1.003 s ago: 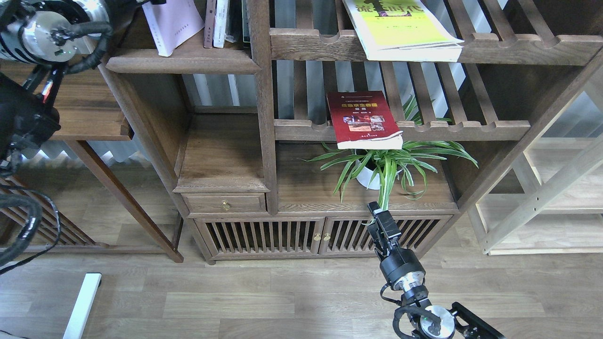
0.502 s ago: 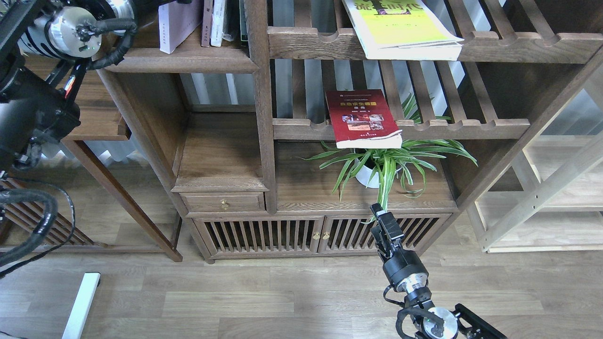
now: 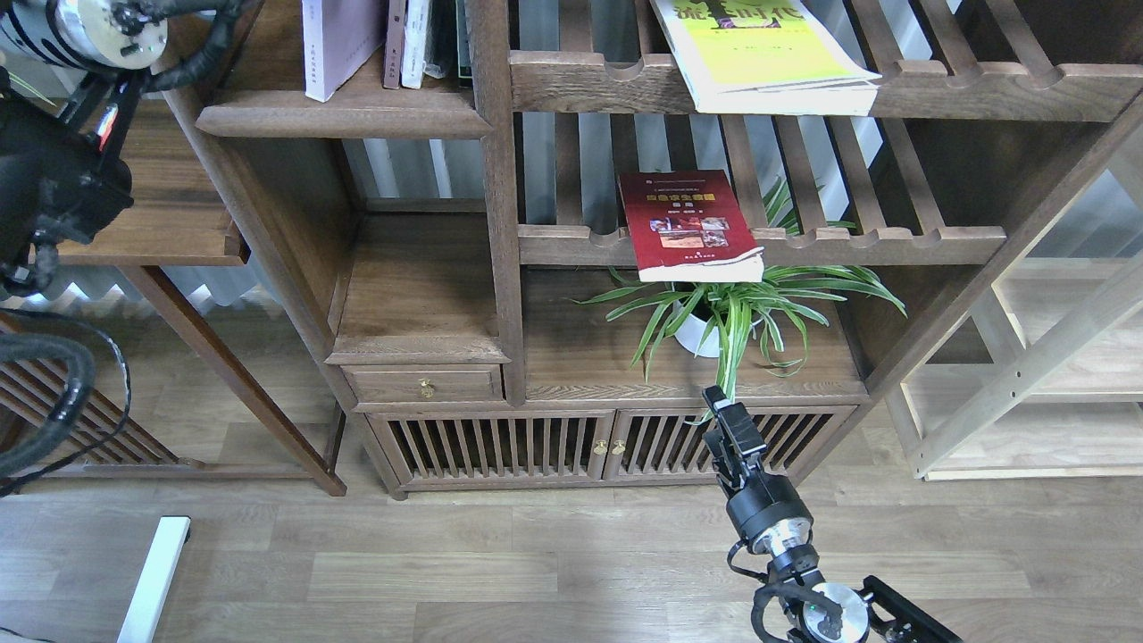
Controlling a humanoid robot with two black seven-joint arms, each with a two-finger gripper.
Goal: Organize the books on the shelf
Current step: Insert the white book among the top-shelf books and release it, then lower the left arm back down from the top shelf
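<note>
The white book [image 3: 337, 40] stands nearly upright on the solid dark shelf [image 3: 344, 114] at upper left, beside a few thin books [image 3: 412, 40] against the post. Two books are not there yet: the red book [image 3: 689, 225] lies flat on the slatted shelf [image 3: 880, 243] in the middle, its front edge hanging out over the rail, and the yellow-green book [image 3: 759, 49] lies flat on the slatted board above, also overhanging. The right gripper [image 3: 719, 411] hangs low in front of the cabinet, just below the plant [image 3: 737, 313]; its jaws are seen end-on and dark, so I cannot tell whether they are spread or pressed together. The left arm [image 3: 54, 179] fills the upper-left corner, but its jaws are out of view. The red book sits almost straight above the right gripper and further back, its long axis running front to back, near edge toward the robot. The right arm looks clearly nearer, so the reach probably goes up past the plant's leaves to that overhanging edge.
</note>
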